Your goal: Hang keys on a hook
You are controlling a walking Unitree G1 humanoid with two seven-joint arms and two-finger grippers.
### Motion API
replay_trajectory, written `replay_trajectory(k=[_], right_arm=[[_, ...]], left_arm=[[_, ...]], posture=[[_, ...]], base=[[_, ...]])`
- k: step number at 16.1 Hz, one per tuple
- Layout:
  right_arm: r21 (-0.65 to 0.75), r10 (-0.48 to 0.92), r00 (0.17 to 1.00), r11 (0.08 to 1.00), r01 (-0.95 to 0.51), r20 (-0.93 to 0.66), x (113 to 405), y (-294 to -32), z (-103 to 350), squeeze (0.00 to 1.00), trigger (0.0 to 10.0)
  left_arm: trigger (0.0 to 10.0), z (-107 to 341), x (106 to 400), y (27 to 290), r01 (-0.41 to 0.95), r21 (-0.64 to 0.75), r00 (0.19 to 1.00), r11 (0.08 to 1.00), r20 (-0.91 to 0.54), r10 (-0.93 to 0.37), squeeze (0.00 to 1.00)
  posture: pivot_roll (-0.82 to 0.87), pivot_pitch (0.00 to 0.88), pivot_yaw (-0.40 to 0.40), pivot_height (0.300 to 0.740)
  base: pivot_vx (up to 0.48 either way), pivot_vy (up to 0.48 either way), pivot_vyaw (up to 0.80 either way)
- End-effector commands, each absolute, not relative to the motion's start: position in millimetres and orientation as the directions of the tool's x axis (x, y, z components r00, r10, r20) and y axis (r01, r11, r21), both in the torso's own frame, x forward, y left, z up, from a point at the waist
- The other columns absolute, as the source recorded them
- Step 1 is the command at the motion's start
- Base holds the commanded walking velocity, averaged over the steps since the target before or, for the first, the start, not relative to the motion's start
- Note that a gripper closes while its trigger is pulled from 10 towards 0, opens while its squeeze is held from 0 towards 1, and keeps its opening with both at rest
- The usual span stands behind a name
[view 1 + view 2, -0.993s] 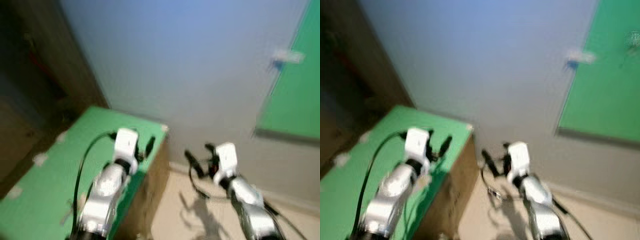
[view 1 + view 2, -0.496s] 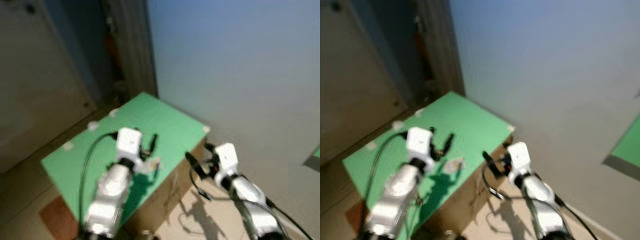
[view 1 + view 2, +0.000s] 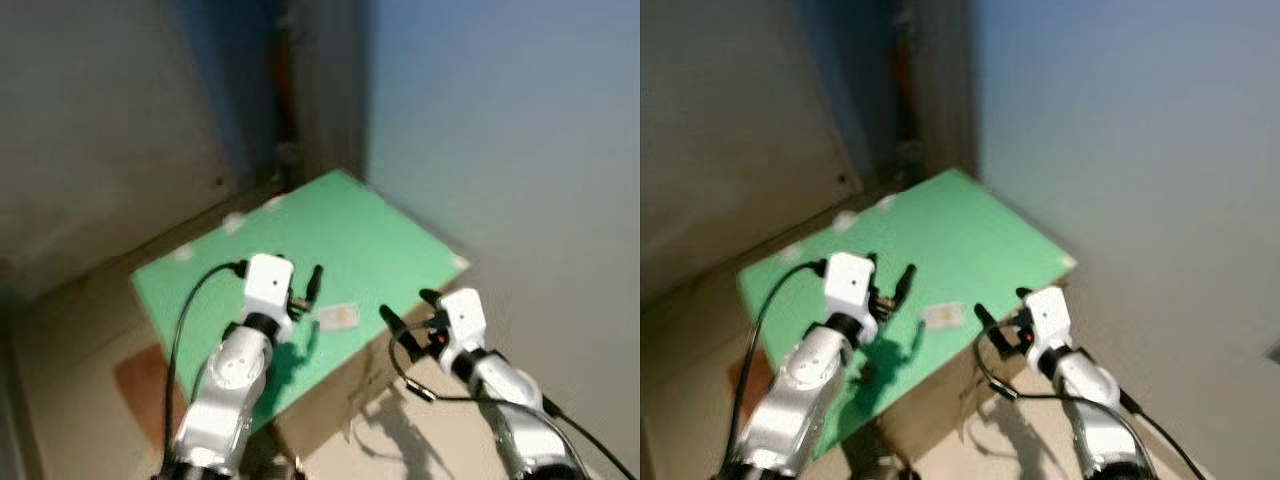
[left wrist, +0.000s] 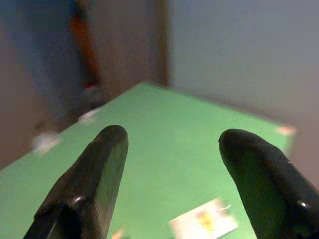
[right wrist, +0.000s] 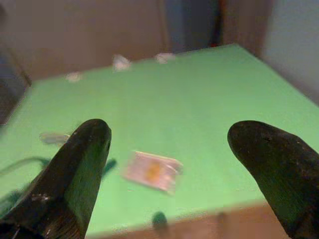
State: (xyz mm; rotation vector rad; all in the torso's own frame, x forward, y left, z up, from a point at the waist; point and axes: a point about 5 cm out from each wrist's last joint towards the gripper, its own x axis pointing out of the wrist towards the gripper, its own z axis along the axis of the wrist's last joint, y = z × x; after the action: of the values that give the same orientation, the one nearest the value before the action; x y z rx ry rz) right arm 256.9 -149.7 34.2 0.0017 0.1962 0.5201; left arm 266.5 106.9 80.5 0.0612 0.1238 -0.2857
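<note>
I am holding my left gripper (image 3: 303,290) over the green-topped cardboard box (image 3: 380,235), its fingers spread and carrying nothing. Just beyond it, at about two o'clock, a small pale flat tag with an orange mark (image 3: 338,316) is lying on the green; I judge this the key item, though blur prevents confirmation. My right gripper (image 3: 405,312) is hovering at the box's near edge, likewise spread and carrying nothing. I should be steadying before descending squarely over the tag. The right wrist view is showing the orange mark more plainly than the head views.
</note>
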Motion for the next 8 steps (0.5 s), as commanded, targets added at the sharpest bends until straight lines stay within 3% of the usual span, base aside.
replay_trajectory(k=[1,7,8], right_arm=[[0.055,0.508,0.838,0.860,-0.508,-0.201,255.7,-148.8,32.7,0.00,10.0],[0.046,0.528,0.826,0.847,-0.530,-0.196,255.5,-147.4,33.0,0.00,10.0],[0.014,0.524,0.829,0.847,-0.532,-0.197,255.8,-144.7,33.5,0.00,10.0]], left_arm=[[10.0,81.2,268.1,104.5,0.270,0.044,0.955,0.962,-0.140,-0.262,0.00],[10.0,80.8,263.4,110.4,0.274,0.071,0.958,0.959,-0.112,-0.265,0.00],[10.0,80.2,264.2,110.9,0.276,0.096,0.957,0.956,-0.117,-0.264,0.00]], posture=[[-0.16,0.032,0.079,0.736],[-0.16,0.021,0.079,0.736],[-0.16,0.017,0.078,0.736]], base=[[0.000,0.000,0.56],[0.000,0.000,0.55],[0.000,0.000,0.00]])
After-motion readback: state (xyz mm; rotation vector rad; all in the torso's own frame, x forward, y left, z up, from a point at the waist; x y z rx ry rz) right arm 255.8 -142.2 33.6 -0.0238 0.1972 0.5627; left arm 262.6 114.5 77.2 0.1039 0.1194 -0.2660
